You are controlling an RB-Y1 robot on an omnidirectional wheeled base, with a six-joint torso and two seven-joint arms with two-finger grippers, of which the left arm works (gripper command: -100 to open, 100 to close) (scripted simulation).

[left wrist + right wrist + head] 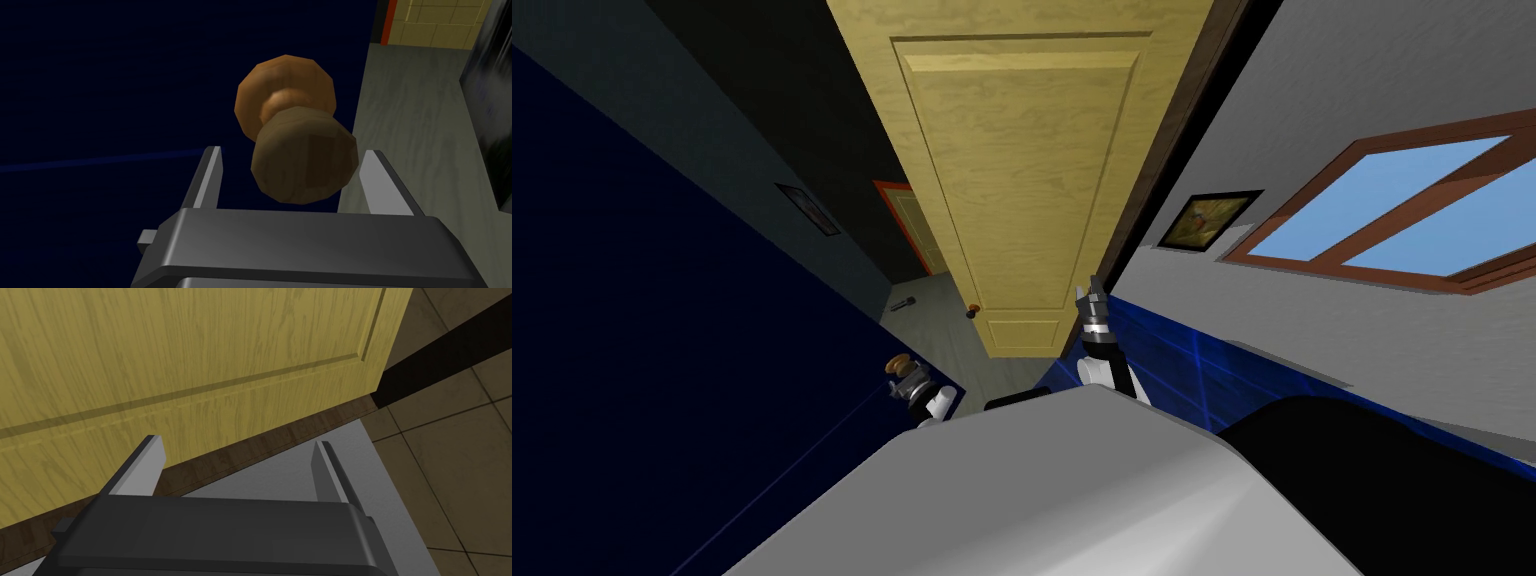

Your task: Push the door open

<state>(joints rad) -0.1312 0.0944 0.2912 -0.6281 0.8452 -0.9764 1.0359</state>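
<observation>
Ahead of left claw [292, 150], brown knob [295, 130] juts from dark blue surface [100, 75].

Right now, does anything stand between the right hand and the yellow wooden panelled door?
Nothing visible does. The open right hand points at the lower part of the yellow wooden panelled door, and no object shows between its fingers and the door face.
</observation>
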